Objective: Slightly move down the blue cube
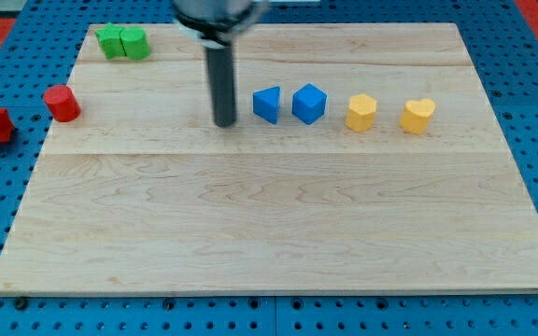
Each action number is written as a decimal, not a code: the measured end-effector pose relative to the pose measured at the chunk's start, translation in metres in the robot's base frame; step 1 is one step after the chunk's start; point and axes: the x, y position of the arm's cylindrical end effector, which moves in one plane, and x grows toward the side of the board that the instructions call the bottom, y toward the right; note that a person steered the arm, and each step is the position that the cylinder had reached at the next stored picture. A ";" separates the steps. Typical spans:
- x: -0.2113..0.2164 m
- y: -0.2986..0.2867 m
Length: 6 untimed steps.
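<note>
Camera view: blue cube (309, 104) sits corner-on in the board's (278, 224) upper middle, just right of a blue wedge-like block (267, 105). My tip (225, 123) rests left of that block, touching nothing.

- A pale wooden worktop (278, 224) carries the blocks.
- Green blocks (123, 42): top left corner, touching.
- Red cylinder (62, 103): left edge.
- Blue triangular block (267, 105), blue cube (309, 103), two yellow blocks (361, 112) (417, 116): one row.

rod's blurred top (215, 14) cut off by view's top
</note>
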 end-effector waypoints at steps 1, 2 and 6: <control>-0.076 -0.016; -0.082 0.029; -0.040 0.080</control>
